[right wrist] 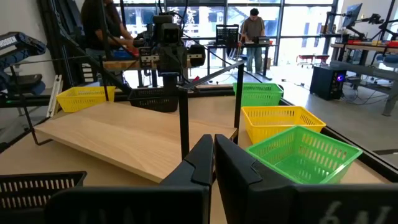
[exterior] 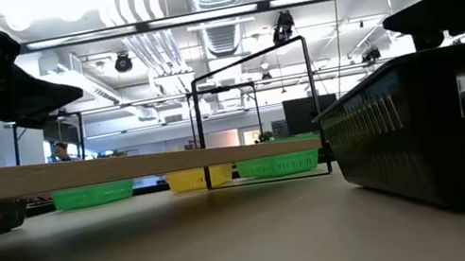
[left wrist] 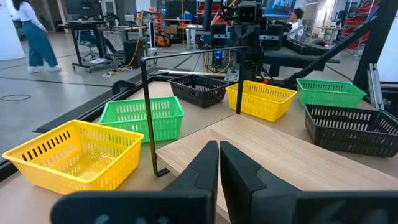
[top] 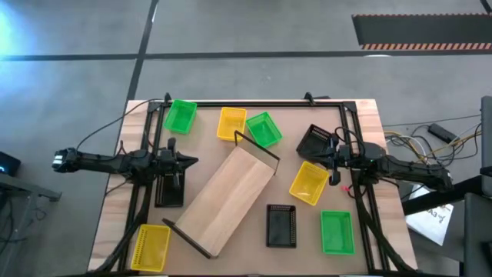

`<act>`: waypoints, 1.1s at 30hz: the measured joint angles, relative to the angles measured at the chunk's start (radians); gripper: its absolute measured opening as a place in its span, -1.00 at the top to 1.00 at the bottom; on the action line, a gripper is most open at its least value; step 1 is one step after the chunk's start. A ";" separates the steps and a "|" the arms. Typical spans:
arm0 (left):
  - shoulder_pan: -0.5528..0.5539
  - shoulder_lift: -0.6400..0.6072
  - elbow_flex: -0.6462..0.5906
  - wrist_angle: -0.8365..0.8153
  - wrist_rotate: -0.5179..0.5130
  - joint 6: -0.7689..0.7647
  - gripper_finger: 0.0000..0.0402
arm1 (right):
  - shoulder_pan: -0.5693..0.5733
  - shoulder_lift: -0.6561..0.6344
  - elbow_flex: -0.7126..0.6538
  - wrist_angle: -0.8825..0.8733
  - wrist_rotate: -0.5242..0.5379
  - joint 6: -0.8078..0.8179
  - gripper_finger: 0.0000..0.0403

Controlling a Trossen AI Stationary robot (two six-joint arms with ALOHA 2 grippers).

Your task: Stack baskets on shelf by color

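The shelf (top: 231, 198), a pale board with black end frames, lies diagonally mid-table; it also shows in the low view (exterior: 77, 171). It stands on its end frames, the board raised off the table. Green (top: 181, 115), yellow (top: 231, 123) and green (top: 264, 129) baskets sit along the far side. Black (top: 315, 141), yellow (top: 308, 182), black (top: 281, 225) and green (top: 336, 231) baskets sit on the right. A yellow basket (top: 151, 248) and a black one (top: 169, 188) sit on the left. My left gripper (top: 194, 161) (left wrist: 219, 168) hovers shut, left of the shelf. My right gripper (top: 315, 152) (right wrist: 213, 155) hovers shut, by the black basket.
A black frame runs around the tabletop's edges (top: 254, 104). In the low view a black basket (exterior: 435, 133) fills the near right. Bare tabletop lies between the shelf and the near-right baskets (top: 254, 238). People and workstations stand in the room beyond (left wrist: 37, 37).
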 joint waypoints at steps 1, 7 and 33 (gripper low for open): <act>0.000 0.000 0.000 0.000 0.000 0.000 1.00 | 0.000 0.000 0.000 0.000 0.000 0.000 0.96; 0.000 0.000 0.000 0.000 0.000 0.000 1.00 | 0.000 0.000 0.000 0.000 0.000 0.000 0.96; 0.000 0.000 0.000 0.000 0.000 0.000 1.00 | 0.000 0.000 0.000 0.032 0.001 0.029 0.96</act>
